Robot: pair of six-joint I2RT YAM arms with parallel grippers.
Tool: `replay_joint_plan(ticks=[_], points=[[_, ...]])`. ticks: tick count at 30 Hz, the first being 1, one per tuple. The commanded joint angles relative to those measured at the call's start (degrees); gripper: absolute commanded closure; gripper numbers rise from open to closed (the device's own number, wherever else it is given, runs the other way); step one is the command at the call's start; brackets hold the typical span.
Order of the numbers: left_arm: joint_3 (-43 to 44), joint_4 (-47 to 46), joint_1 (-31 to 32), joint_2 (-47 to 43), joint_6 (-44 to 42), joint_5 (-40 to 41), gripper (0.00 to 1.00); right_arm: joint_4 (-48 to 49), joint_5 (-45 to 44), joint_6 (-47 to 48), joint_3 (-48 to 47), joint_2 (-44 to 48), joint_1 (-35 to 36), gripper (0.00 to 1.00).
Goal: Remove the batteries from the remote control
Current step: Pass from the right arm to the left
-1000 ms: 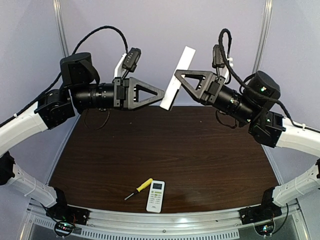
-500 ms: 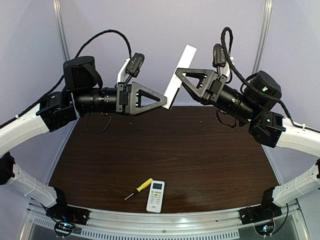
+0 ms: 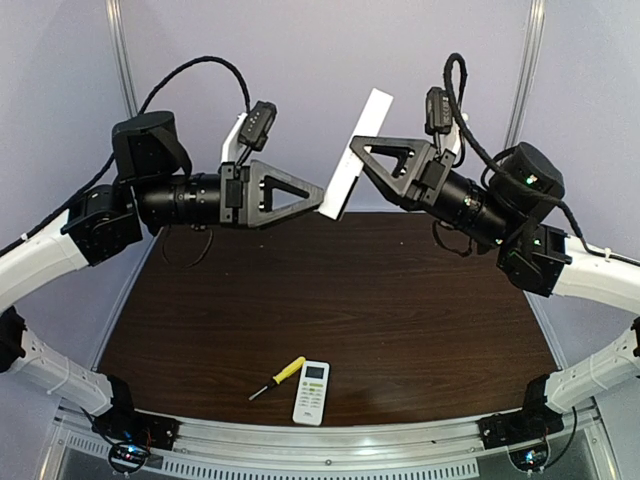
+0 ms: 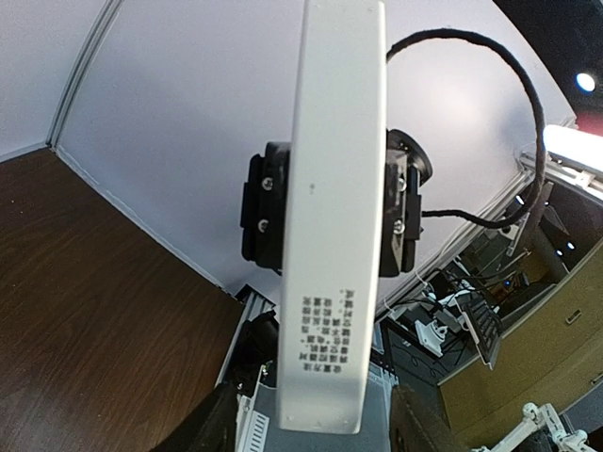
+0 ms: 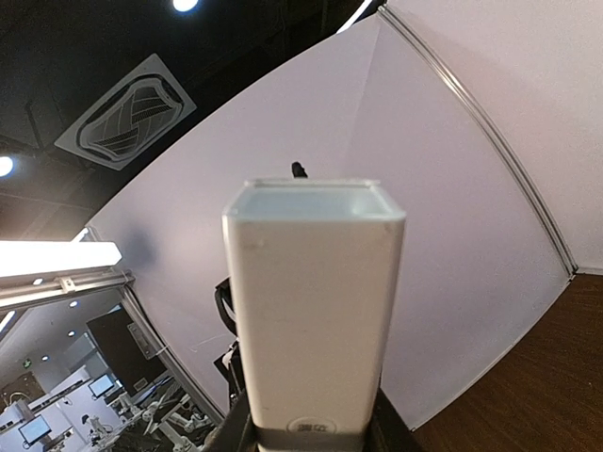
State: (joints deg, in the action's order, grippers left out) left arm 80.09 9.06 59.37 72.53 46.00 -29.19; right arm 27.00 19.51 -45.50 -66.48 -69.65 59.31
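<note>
Table [image 3: 400, 320]: a dark wood-grain top was seen across the middle of the overhead frame.
Right gripper [image 3: 358, 150]: shown at upper centre-right, clamped across the middle of the long white remote control [image 3: 368, 118].
Left gripper [image 3: 318, 190]: shown at upper centre-left, jaws parted on either side of the remote's lower end.
Long white remote control: held tilted at upper centre, above the table's far edge.
Small white handset [image 3: 311, 392]: laid at bottom centre.
Screwdriver [image 3: 280, 377]: yellow-handled, laid just left of the handset.

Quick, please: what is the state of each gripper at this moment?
Left gripper: open, around the lower end of the white remote, not gripping it.
Right gripper: closed, holding the white remote in the air.
</note>
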Motion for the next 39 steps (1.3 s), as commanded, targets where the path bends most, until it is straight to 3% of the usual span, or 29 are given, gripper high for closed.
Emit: replay_joint_plan(ticks=[1,15,24,39], points=[[-0.82,-1.15,0.18,-1.58,-0.43,0.54,0.46,2.59,0.89,-0.57,-0.26,0.61,0.71,1.00],[-0.02,-1.25,0.16,-0.22,-0.38,-0.72,0.57,2.80,0.55,-0.41,-0.93,-0.28,1.33,1.00],[-0.03,-1.84,0.17,-0.11,-0.40,-1.34,0.52,2.40,0.26,-0.03,-0.93,-0.44,1.73,1.00],[0.21,-1.77,0.16,0.28,-0.38,-1.42,0.76,2.28,0.22,0.14,-0.77,-0.49,2.17,1.00]])
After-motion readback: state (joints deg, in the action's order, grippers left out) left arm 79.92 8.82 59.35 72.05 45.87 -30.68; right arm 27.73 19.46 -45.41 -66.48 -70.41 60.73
